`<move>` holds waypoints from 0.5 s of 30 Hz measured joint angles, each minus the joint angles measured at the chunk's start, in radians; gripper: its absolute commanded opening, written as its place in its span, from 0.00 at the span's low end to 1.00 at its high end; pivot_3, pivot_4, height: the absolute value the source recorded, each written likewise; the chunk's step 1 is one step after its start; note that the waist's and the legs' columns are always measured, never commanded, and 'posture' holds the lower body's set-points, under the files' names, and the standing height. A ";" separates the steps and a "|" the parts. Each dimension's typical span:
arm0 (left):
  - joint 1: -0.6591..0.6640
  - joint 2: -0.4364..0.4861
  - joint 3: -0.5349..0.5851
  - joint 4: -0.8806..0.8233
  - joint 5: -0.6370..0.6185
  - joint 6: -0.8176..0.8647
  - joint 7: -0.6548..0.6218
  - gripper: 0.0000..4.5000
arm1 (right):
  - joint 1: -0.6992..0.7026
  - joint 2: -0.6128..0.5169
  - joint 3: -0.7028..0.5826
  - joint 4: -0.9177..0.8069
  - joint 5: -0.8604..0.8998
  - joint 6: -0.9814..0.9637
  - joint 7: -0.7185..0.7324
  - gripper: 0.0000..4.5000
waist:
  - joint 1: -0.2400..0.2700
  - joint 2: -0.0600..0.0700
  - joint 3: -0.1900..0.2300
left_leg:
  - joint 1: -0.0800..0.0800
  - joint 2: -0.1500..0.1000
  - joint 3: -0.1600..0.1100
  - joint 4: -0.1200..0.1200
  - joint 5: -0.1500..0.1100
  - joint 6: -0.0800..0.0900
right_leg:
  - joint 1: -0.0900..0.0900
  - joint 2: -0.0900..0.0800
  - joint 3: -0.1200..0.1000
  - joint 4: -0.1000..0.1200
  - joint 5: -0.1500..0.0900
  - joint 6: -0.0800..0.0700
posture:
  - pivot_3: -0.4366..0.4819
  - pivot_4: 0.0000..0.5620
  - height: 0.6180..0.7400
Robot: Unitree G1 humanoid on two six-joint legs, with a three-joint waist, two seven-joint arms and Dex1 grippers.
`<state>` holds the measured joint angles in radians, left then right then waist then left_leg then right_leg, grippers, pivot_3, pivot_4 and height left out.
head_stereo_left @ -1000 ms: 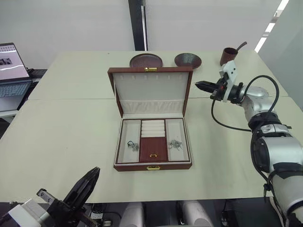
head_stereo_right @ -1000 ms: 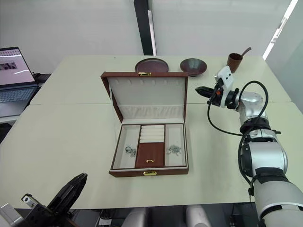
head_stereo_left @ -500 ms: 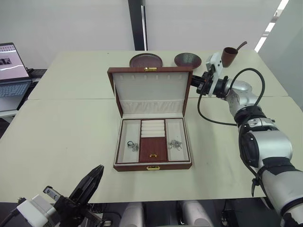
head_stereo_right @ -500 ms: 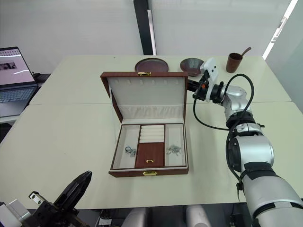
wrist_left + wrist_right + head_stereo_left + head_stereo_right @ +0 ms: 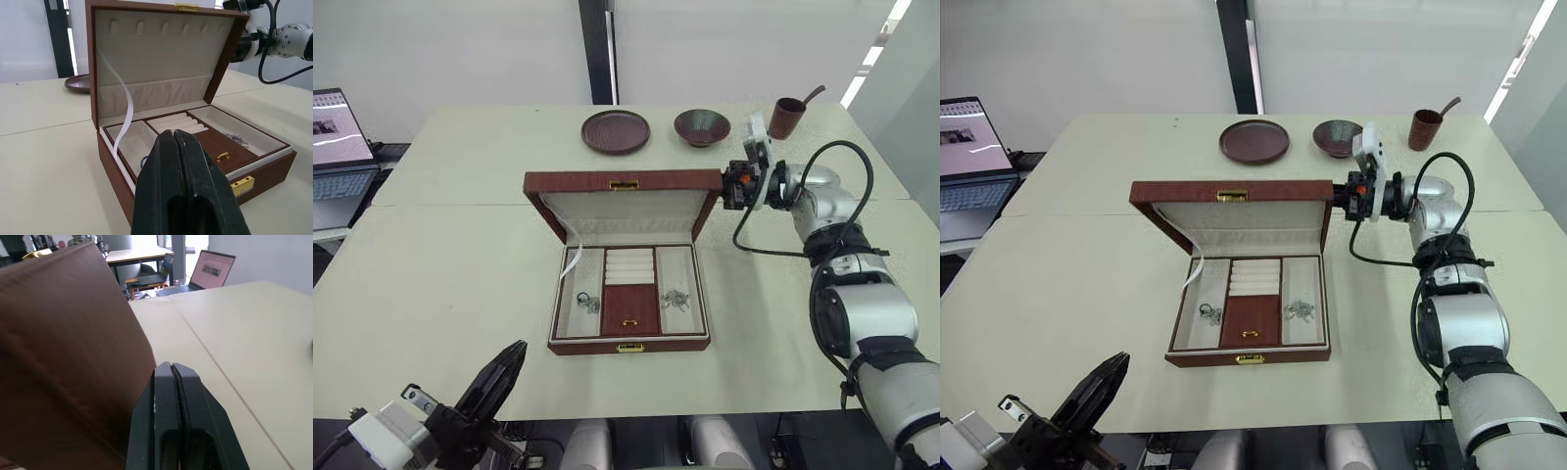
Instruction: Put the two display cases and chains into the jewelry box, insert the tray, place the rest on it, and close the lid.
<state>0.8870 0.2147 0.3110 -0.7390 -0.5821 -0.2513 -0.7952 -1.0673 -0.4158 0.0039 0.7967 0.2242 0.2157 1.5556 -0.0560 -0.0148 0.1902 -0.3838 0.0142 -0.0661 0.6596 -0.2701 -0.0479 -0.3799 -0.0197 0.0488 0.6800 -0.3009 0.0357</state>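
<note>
The jewelry box point(image 5: 628, 345) stands mid-table with its lid point(image 5: 625, 181) tilted forward over the open base, a white ribbon stay point(image 5: 570, 266) hanging slack at its left. The tray point(image 5: 629, 294) sits inside, with ring rolls and a gold pull. Chains lie in its left point(image 5: 587, 302) and right point(image 5: 676, 299) sections. The display cases are hidden. My right gripper point(image 5: 727, 186) is shut, and its tip presses on the back of the lid's upper right corner point(image 5: 63, 333). My left gripper point(image 5: 514, 354) is shut and hovers low, off the table's front edge at the left.
Behind the box lie a brown plate point(image 5: 616, 131) and a dark bowl point(image 5: 701, 126). A brown cup with a spoon point(image 5: 786, 117) stands at the back right. A laptop point(image 5: 337, 137) sits on another table at the far left.
The lid has swung from upright to tilted forward over the base. My right gripper moved in from the right to the lid's corner and followed it forward. The left gripper dropped slightly.
</note>
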 measured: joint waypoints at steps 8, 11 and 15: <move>-0.015 0.017 0.000 0.007 -0.002 0.000 0.001 0.00 | 0.059 -0.054 0.029 -0.126 0.013 0.061 0.000 0.00 | -0.002 0.000 0.000 | 0.001 0.000 0.000 0.000 0.000 0.000 | 0.000 0.001 0.000 0.000 0.000 0.000 | 0.48 0.27 1.00; -0.039 0.031 0.003 0.014 -0.021 0.010 0.020 0.00 | 0.061 -0.061 0.028 -0.124 0.013 0.045 -0.029 0.00 | -0.001 0.000 0.000 | 0.000 0.000 0.000 0.000 0.000 0.000 | 0.000 0.001 0.000 0.000 0.000 0.000 | 0.48 0.27 1.00; -0.074 0.072 0.035 0.018 -0.072 0.071 0.071 0.00 | 0.082 -0.091 0.025 -0.120 0.010 0.006 -0.067 0.00 | 0.000 0.000 0.000 | 0.000 0.000 0.000 0.000 0.000 0.000 | 0.000 0.000 -0.001 0.000 0.000 0.000 | 0.48 0.27 1.00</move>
<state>0.8133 0.2869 0.3456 -0.7212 -0.6544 -0.1798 -0.7242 -0.9854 -0.5073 0.0288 0.6770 0.2338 0.2216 1.4884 -0.0564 -0.0146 0.1904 -0.3837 0.0137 -0.0663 0.6597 -0.2701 -0.0479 -0.3798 -0.0196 0.0481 0.6800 -0.3009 0.0359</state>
